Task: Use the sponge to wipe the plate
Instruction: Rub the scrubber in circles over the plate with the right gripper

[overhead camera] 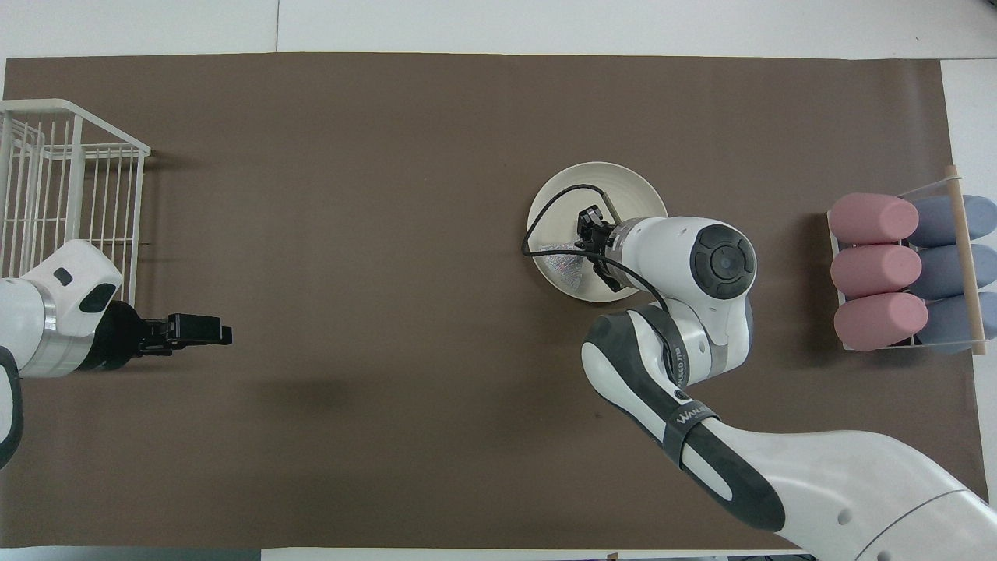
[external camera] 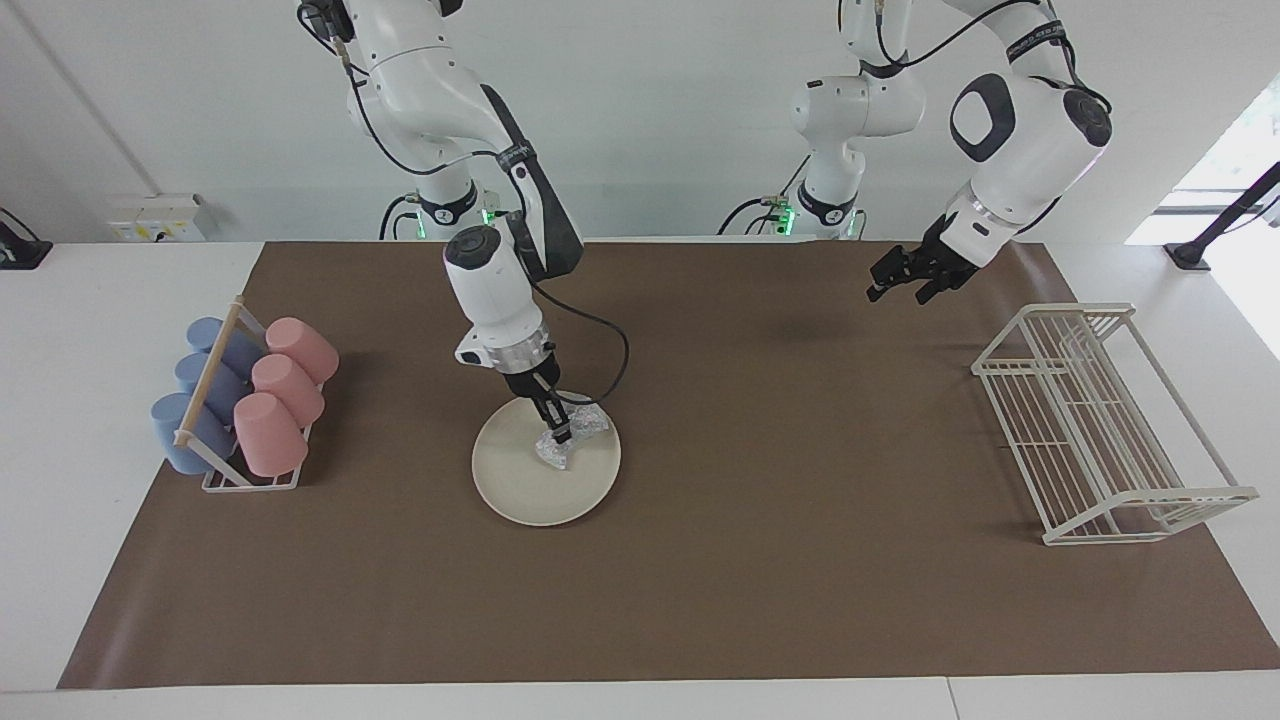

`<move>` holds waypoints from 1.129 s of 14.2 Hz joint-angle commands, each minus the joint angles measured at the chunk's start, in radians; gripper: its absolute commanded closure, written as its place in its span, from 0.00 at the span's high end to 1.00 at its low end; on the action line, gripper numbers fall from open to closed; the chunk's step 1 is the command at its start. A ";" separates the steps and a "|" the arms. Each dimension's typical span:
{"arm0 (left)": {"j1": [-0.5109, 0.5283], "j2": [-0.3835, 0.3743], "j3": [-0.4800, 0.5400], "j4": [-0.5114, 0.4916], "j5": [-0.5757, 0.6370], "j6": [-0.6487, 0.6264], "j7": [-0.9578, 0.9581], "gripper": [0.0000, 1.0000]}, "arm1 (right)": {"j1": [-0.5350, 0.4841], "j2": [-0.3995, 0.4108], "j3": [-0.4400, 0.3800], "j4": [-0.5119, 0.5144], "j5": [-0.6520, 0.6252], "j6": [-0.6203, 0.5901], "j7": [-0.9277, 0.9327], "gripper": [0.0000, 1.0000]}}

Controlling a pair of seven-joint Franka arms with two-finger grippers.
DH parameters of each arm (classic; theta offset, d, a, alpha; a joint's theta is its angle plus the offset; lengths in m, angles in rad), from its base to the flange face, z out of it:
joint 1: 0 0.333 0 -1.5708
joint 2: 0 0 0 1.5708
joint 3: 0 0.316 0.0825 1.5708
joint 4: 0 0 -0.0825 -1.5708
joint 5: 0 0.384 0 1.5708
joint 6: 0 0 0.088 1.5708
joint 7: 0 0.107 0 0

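Wiping step in hand: right hand point(external camera: 560, 432), clamped on the sponge point(external camera: 570, 438), presses it at the plate's point(external camera: 520, 490) two o'clock, facing view. Next: sweep toward centre under steady pressure. Left hand point(external camera: 893, 283) waits, fingers apart, empty.

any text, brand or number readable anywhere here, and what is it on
"WANAKEED JTR" or close to it, in white letters on the dark band of the right arm, overhead view; the letters are small, so only the opening "WANA" is fairly sure.
A similar lettered band on the left arm, facing view: too small to read.
Nothing is written on the plate, sponge, cups or wire rack.
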 commanded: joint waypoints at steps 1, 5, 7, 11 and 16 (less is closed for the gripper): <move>0.006 0.013 -0.010 0.014 0.023 0.011 -0.020 1.00 | -0.036 0.029 0.006 0.016 0.013 0.008 -0.097 0.00; 0.008 0.013 -0.009 0.014 0.023 0.011 -0.020 1.00 | -0.126 0.035 0.006 0.010 0.013 0.006 -0.264 0.00; 0.008 0.013 -0.009 0.015 0.023 0.011 -0.024 1.00 | -0.142 0.037 0.006 -0.002 0.013 0.006 -0.297 0.00; 0.008 0.013 -0.009 0.035 0.023 0.010 -0.026 1.00 | -0.104 0.035 0.010 -0.003 0.013 0.008 -0.187 0.00; 0.008 0.015 -0.009 0.038 0.023 0.010 -0.026 1.00 | 0.001 0.040 0.009 -0.003 0.013 0.045 0.023 0.00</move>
